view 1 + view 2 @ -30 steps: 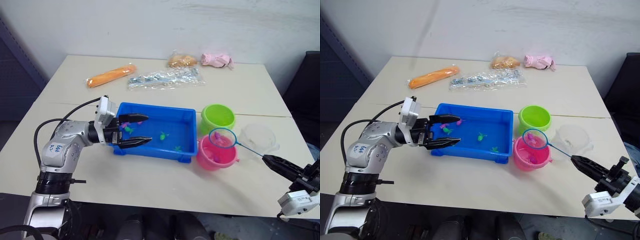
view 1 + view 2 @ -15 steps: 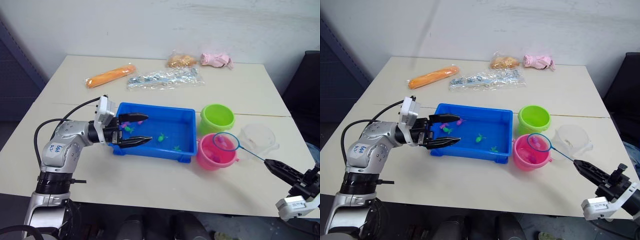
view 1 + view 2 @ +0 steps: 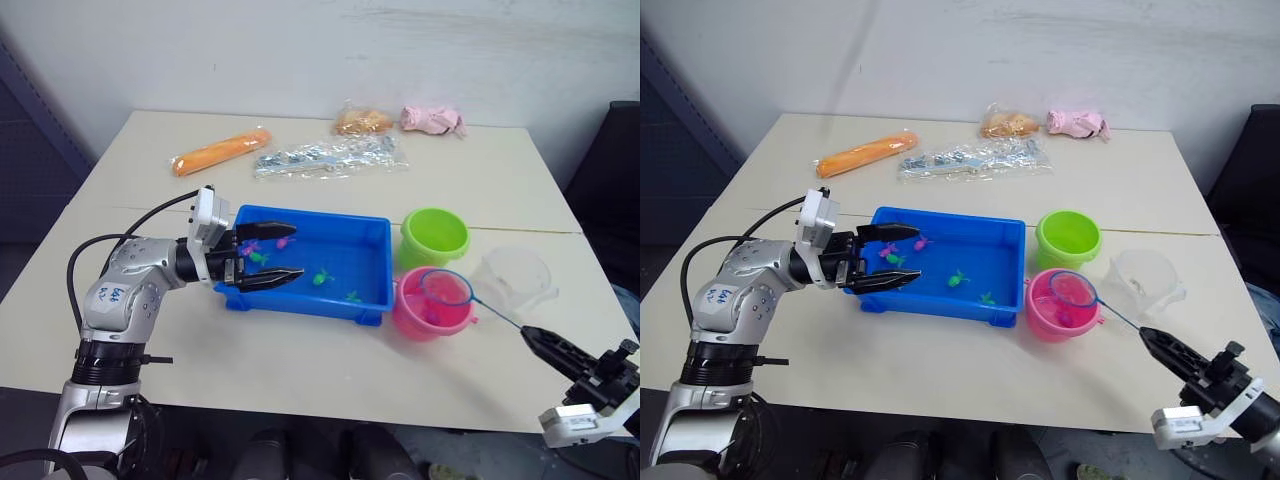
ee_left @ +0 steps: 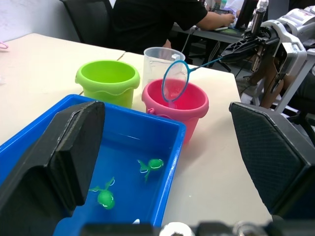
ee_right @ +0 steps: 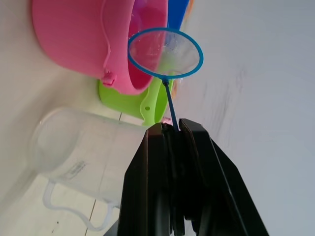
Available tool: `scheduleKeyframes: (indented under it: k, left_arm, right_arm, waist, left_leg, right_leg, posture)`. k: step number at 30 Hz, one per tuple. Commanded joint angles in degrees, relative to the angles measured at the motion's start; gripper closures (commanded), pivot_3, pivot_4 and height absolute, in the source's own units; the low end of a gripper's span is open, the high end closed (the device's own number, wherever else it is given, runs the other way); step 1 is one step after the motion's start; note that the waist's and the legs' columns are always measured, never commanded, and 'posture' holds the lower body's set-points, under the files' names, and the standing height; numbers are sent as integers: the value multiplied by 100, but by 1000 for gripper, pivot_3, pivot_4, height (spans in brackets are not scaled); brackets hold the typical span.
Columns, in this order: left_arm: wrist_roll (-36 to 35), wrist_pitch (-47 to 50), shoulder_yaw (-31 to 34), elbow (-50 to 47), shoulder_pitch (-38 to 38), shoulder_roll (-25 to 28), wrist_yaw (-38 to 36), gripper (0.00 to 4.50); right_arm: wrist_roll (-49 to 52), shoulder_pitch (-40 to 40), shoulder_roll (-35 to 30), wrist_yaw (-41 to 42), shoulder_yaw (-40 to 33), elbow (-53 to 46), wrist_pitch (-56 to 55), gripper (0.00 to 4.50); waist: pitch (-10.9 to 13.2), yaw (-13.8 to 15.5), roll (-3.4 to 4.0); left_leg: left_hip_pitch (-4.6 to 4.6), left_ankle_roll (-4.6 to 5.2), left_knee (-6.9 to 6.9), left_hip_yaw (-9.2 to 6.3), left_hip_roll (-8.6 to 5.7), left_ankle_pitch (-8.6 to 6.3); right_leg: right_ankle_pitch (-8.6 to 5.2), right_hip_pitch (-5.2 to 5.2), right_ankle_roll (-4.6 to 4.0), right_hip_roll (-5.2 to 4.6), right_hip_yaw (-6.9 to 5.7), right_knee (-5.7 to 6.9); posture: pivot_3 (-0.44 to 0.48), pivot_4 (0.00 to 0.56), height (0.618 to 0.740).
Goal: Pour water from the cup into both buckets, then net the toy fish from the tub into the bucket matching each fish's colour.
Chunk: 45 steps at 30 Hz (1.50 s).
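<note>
The blue tub lies mid-table with small green fish and pink fish in its water. My left gripper hangs open over the tub's left end, holding nothing. To the tub's right stand the lime green bucket and, nearer, the pink bucket. The clear cup stands upright right of them. My right gripper is shut on the net's thin handle, and the blue-rimmed net hovers over the pink bucket. In the right wrist view the net sits just above the pink bucket.
Along the table's far side lie an orange packet, a clear plastic bag, a bag of bread and a pink soft item. A black chair stands at the right. A person in black sits beyond the table.
My right arm has sunk a little toward the table's front edge, and the net hoop has dropped slightly over the pink bucket. The left gripper has barely moved.
</note>
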Motion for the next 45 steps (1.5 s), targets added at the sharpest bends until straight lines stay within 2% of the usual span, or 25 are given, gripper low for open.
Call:
scheduleKeyframes:
  k: [1,5,9,11,15,16,18,22,23,28,31,37,41,45]
  left_arm:
    - [-129,-46,144,-93,-13,34,-11,144]
    - [-128,-56,149,-101,-9,35,-5,144]
    - [-130,-65,196,-100,45,90,-29,144]
    - [-118,-84,234,-70,95,144,-57,144]
    - [-89,-116,303,26,196,262,-91,144]
    - [-88,-119,311,36,212,276,-92,144]
    - [-61,-143,394,95,312,347,-88,144]
    - [-62,-153,614,117,529,507,22,144]
    - [-64,-152,643,97,560,527,42,144]
    - [-124,-154,1120,-90,926,717,304,144]
    - [-218,-92,1440,-325,1220,796,475,144]
    - [-365,-10,2140,-549,1877,998,746,144]
    - [-393,-26,2644,-521,2466,1144,771,144]
    - [-535,63,3152,-712,3059,1179,863,144]
  right_arm:
    - [-71,112,-195,-399,-141,61,210,4500]
    - [104,222,-320,-612,95,218,333,4500]
    - [886,343,-522,-437,400,395,332,4500]
    - [1561,458,-674,-195,633,337,346,4500]
    - [3687,630,-1126,646,1308,51,910,4500]
    - [3897,625,-1165,764,1334,-21,1008,4500]
    - [4916,477,-1369,1209,1611,-350,1548,4500]
    - [7567,42,-1700,2395,2432,-1173,3174,4500]
    - [7907,-48,-1697,2594,2486,-1298,3454,4500]
    - [9562,-1476,-1741,3273,3225,-1878,5536,4500]
    - [9910,-2278,-1666,3517,3586,-1883,6559,4500]
    - [9844,-3626,-1358,3571,4034,-1735,8025,4500]
    - [9778,-4079,-1456,3652,4238,-1741,9022,4500]
    - [9436,-4506,-1305,3856,4394,-1598,9309,4500]
  waist:
    - [0,0,0]
    - [0,-4,0]
    - [0,-4,0]
    - [0,-11,0]
    - [1,-27,-1]
    - [1,-20,-2]
    - [1,-23,-1]
    - [3,-38,-5]
    - [3,-17,-5]
    - [4,0,-2]
    - [5,-5,-2]
    - [6,29,2]
    - [6,13,2]
    - [6,0,2]
  left_leg:
    - [0,0,0,1,0,0]
    - [2,0,-5,1,0,0]
    - [2,0,-6,2,0,0]
    - [2,0,-7,2,0,0]
    - [4,2,-9,4,0,0]
    - [4,4,-9,4,0,0]
    - [3,7,-9,1,0,-1]
    - [4,24,-9,0,3,-11]
    - [2,27,-8,-4,3,-11]
    - [-9,31,-8,-26,4,-14]
    - [-12,32,-11,-39,5,-14]
    - [-43,32,-22,-68,3,-14]
    - [-49,32,-39,-68,2,-15]
    - [-56,32,-56,-68,2,-15]
  right_leg:
    - [0,0,0,0,1,-1]
    - [0,0,-1,1,2,-2]
    - [0,-1,-1,1,2,-3]
    - [0,-1,-1,1,2,-3]
    - [0,0,-1,1,6,-3]
    - [0,0,0,1,5,-2]
    - [0,0,0,1,5,-4]
    - [0,1,0,0,4,-2]
    - [0,0,0,0,0,-2]
    - [1,3,-2,-8,-26,-19]
    - [1,5,-3,-11,-41,-33]
    - [3,-4,-6,-18,-68,-65]
    - [3,-10,-7,-20,-68,-84]
    - [2,-27,-9,-20,-68,-90]
  posture:
    - [0,150,740]
    - [0,150,740]
    - [0,150,740]
    - [0,150,740]
    - [0,150,740]
    - [0,150,740]
    - [0,150,740]
    - [0,150,740]
    - [0,150,740]
    - [0,150,740]
    - [0,150,740]
    - [0,150,740]
    - [0,150,740]
    - [0,150,740]
